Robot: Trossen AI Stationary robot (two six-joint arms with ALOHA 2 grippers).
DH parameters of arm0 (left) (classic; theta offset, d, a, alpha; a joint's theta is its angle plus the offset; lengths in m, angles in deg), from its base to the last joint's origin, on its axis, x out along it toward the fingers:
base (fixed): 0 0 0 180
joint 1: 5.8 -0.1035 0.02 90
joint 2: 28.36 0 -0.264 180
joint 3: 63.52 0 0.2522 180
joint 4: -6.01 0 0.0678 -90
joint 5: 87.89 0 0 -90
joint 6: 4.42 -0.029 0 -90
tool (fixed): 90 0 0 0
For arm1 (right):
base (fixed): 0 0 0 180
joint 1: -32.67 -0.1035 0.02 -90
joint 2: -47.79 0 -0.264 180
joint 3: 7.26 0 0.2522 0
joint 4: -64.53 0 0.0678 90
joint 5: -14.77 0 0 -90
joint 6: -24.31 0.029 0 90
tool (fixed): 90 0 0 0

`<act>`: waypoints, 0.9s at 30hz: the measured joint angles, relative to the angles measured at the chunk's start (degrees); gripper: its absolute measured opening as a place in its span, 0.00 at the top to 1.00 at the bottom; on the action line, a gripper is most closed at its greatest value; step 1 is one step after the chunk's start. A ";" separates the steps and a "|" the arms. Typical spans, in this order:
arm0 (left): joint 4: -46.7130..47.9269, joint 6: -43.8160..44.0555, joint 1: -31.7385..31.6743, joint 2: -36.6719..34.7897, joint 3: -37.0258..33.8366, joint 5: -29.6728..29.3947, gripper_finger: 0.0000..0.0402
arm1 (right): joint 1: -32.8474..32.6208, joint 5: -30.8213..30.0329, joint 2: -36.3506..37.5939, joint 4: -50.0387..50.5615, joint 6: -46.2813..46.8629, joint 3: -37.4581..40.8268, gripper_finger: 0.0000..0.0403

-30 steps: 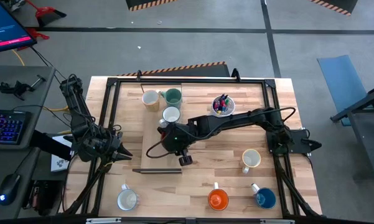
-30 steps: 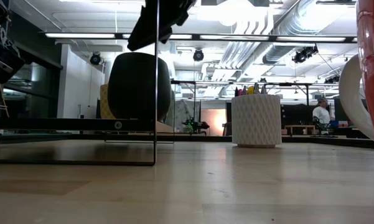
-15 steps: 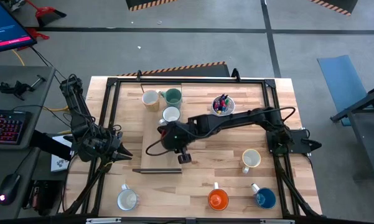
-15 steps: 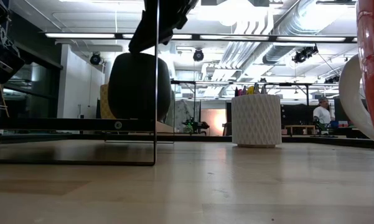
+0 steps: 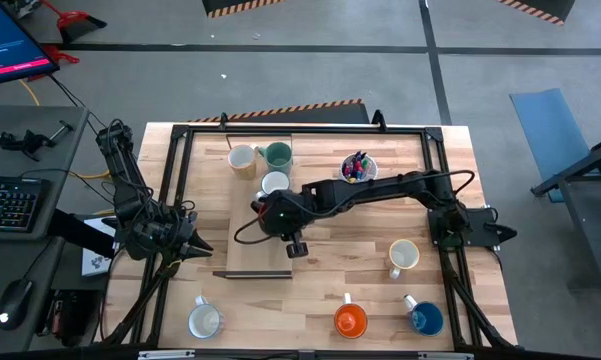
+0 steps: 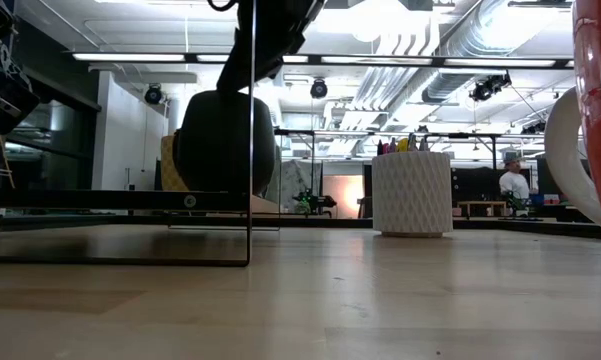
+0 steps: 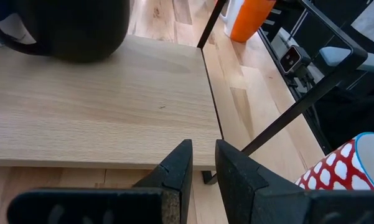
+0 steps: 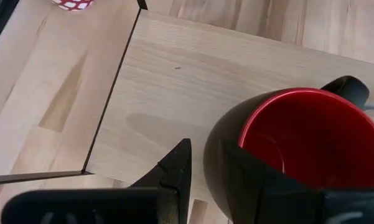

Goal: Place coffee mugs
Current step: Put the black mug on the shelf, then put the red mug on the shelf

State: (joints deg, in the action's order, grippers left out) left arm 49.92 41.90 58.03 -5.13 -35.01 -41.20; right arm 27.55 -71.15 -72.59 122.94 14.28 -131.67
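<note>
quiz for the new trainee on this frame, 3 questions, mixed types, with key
1. True or false: the pen cup stands on the board.
2. In the front row of three mugs, which one stands between the other two? A white, B orange, C blue.
3. Fill in: the mug beside the right gripper is ___ inside.
Key: 1 false, it stands on the table beside the board. 2 B. 3 red.
</note>
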 joint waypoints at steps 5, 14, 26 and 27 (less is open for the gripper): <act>0.00 0.00 0.02 0.02 0.00 0.00 0.85 | 0.00 -2.19 0.00 0.76 -0.06 -0.02 0.82; 0.00 0.04 0.02 0.02 0.00 0.02 0.85 | -0.11 1.72 -0.06 4.68 -0.37 -1.86 0.82; 0.00 0.07 0.01 0.01 0.00 0.02 0.85 | -0.24 -0.07 -0.04 44.77 6.90 -8.57 0.82; 0.00 0.05 0.02 0.00 0.00 0.04 0.85 | -0.26 -0.48 -0.04 46.15 7.77 -8.49 0.82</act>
State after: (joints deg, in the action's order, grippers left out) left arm 49.92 41.95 58.05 -5.14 -35.01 -41.16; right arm 27.29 -71.63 -72.63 169.08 22.05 -140.16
